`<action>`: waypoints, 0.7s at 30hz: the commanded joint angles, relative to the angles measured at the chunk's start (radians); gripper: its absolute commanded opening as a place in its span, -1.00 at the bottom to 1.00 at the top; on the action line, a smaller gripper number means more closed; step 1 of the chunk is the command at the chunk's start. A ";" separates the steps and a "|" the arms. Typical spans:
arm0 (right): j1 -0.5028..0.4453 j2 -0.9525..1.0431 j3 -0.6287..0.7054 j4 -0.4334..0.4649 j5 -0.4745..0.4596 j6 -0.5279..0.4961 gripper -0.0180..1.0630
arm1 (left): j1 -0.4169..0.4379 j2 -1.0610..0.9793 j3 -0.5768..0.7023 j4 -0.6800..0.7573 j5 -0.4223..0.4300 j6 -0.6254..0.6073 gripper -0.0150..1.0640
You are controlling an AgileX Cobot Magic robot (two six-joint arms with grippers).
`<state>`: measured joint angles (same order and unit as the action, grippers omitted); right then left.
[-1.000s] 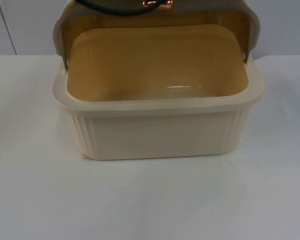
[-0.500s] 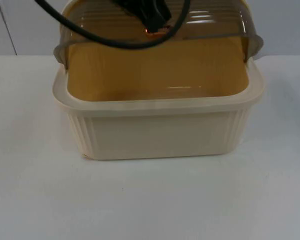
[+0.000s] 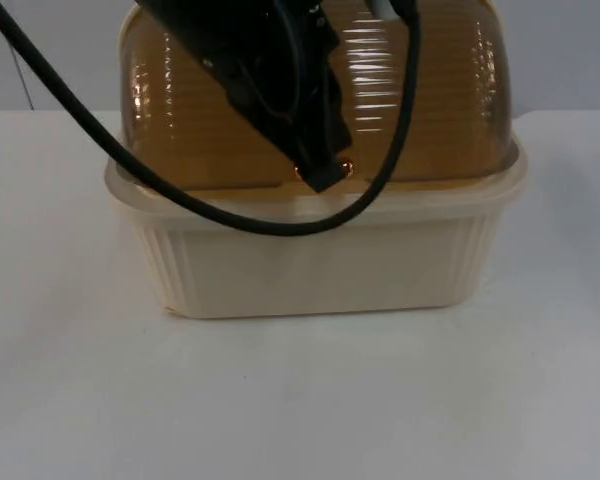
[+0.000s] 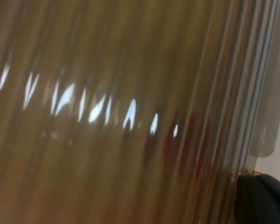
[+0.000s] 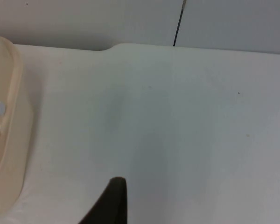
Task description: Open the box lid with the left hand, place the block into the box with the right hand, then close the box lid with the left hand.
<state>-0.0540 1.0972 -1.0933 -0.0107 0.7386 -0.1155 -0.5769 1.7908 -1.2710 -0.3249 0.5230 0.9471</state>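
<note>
I am bringing my left gripper [image 3: 323, 175] down at the front edge of the domed lid [image 3: 420, 100], its tip sitting right where the lid meets the rim of the cream box [image 3: 310, 265]; whether its fingers are parted or pinched on the lid's lip I cannot tell, since the arm's own body is covering them. Through my left wrist camera I am looking straight onto the lid's ribbed, amber-tinted plastic [image 4: 107, 116], very close, with a reddish smear behind it that could be the block inside, though I cannot say for certain. The lid is lying low over the box, its front edge touching or all but touching the rim, so I judge that I am doing the last step, closing the lid. The box is standing near the far edge of the white table [image 3: 300, 400], about midway across it. My right gripper [image 5: 113, 205] is waiting off to the side over bare table top, with the box's side wall [image 5: 9, 140] near it; its fingers I cannot judge. The next move, as I see it, calls for pressing the front edge fully onto the rim, then letting go and lifting my left arm away without dragging the lid back up.
</note>
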 commanded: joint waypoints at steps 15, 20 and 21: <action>-0.003 -0.008 -0.008 0.016 0.024 -0.007 0.97 | -0.034 -0.074 0.070 0.025 -0.057 -0.067 -0.98; -0.003 -0.008 -0.008 0.016 0.031 -0.007 0.97 | -0.070 -0.112 0.070 0.027 -0.047 -0.074 -0.98; -0.003 -0.008 -0.008 0.016 0.031 -0.007 0.97 | -0.076 -0.120 0.070 0.027 -0.049 -0.074 -0.98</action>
<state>-0.0540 1.0972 -1.0933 0.0000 0.7630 -0.1155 -0.6349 1.6996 -1.2050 -0.2997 0.4779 0.8814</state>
